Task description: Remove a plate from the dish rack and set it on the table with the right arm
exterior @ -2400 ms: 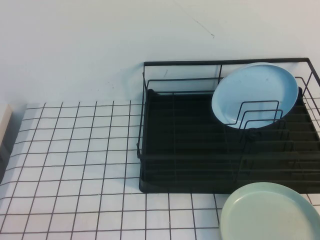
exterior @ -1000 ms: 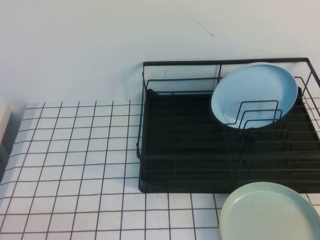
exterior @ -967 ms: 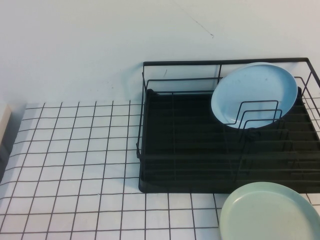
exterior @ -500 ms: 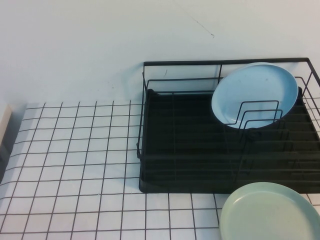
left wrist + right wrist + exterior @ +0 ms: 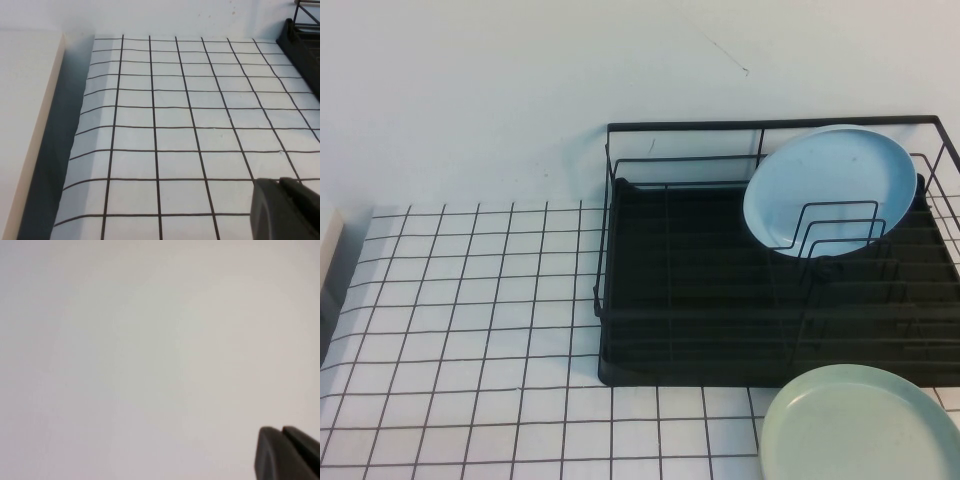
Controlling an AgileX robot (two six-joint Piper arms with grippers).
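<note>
A light sky-blue plate (image 5: 828, 185) leans upright among the wire dividers at the back right of the black dish rack (image 5: 700, 300), which stands on the white gridded table (image 5: 470, 330). Neither arm shows in the high view. My left gripper (image 5: 278, 183) is shut and empty, low over the gridded table (image 5: 175, 120), with a corner of the rack (image 5: 305, 35) far off. My right gripper (image 5: 281, 430) is shut and empty, facing only a blank pale surface; the plate and rack are out of that view.
A pale mint-green plate (image 5: 860, 425) lies flat on the table in front of the rack at the right. A white wall stands behind. A pale board (image 5: 25, 125) borders the table's left edge.
</note>
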